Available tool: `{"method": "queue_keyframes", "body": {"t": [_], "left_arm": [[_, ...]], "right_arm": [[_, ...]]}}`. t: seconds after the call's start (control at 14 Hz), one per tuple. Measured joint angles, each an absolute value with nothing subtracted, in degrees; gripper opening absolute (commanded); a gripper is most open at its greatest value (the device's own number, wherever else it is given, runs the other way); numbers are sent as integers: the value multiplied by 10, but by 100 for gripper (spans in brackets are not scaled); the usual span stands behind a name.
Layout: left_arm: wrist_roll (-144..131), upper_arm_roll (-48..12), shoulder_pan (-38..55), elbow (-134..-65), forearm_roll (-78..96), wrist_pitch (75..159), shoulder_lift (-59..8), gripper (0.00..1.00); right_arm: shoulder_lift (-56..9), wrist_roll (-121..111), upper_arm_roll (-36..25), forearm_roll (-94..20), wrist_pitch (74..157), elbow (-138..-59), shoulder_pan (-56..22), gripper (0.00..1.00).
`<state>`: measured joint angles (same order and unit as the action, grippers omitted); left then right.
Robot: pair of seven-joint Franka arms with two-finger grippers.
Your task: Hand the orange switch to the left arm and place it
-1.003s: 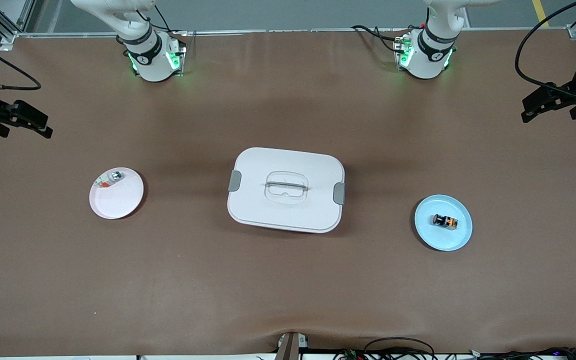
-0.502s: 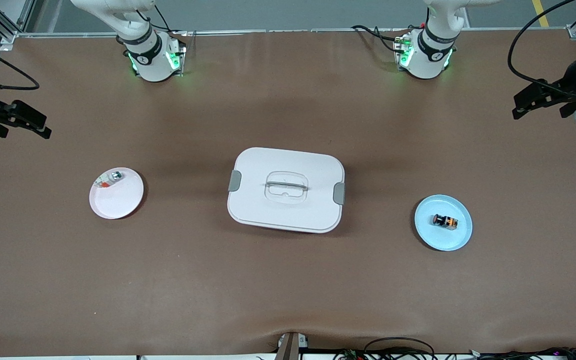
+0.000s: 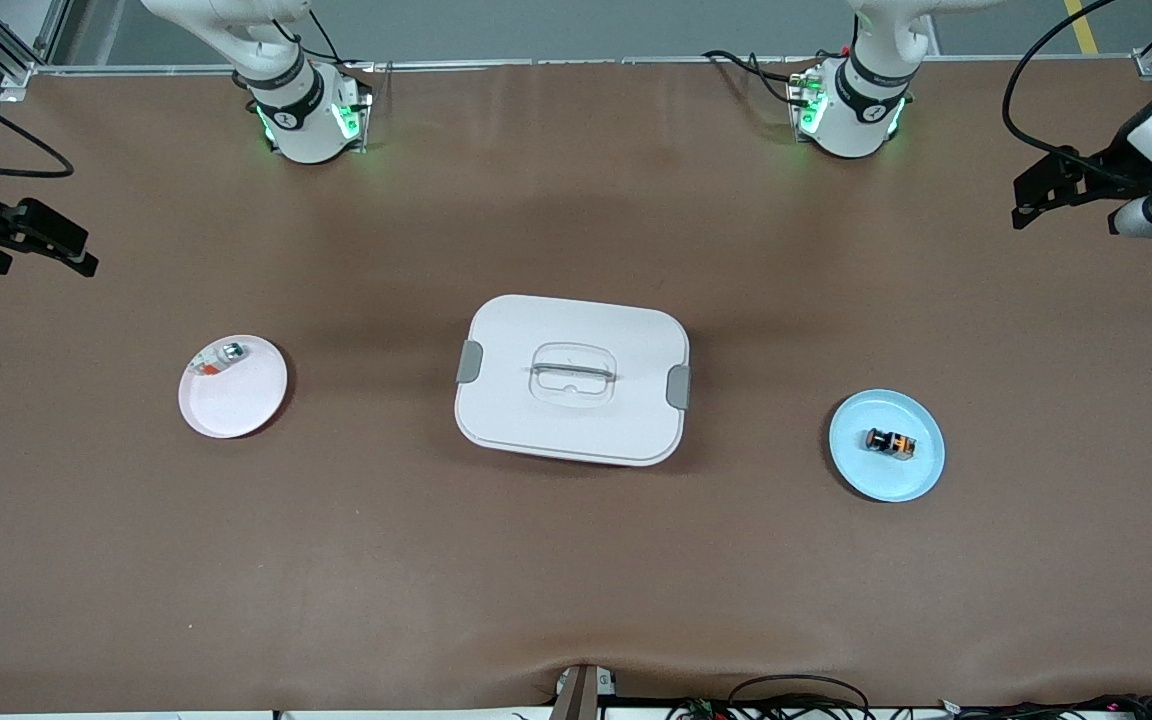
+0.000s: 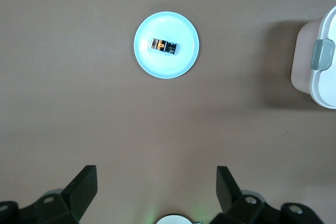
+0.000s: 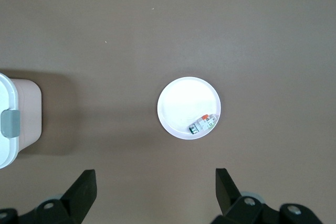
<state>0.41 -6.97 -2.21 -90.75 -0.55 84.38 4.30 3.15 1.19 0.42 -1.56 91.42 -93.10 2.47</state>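
The orange switch (image 3: 890,442) lies on a light blue plate (image 3: 858,463) toward the left arm's end of the table; it also shows in the left wrist view (image 4: 164,45). The white box (image 3: 572,379) with grey clips stands in the middle of the table. My left gripper (image 3: 1031,200) is open and empty, high over the table's edge at the left arm's end. My right gripper (image 3: 71,250) is open and empty, high over the right arm's end. In each wrist view the fingers (image 4: 84,182) (image 5: 84,182) stand wide apart.
A white plate (image 3: 236,400) with a small silver-and-red item (image 3: 219,357) lies toward the right arm's end; it shows in the right wrist view (image 5: 181,103) too. Brown table surface surrounds the box. Cables run along the table's front edge.
My left gripper has moved a little toward the table's middle. My right gripper has not moved. The switch, plates and box have not moved.
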Motion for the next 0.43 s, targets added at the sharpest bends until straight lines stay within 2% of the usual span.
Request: {"method": "queue_keyframes", "body": {"t": [0.43], "left_arm": [[4, -65, -23, -907, -6, 847, 45, 100]], "right_arm": [[32, 12, 4, -16, 916, -931, 25, 100]]}}
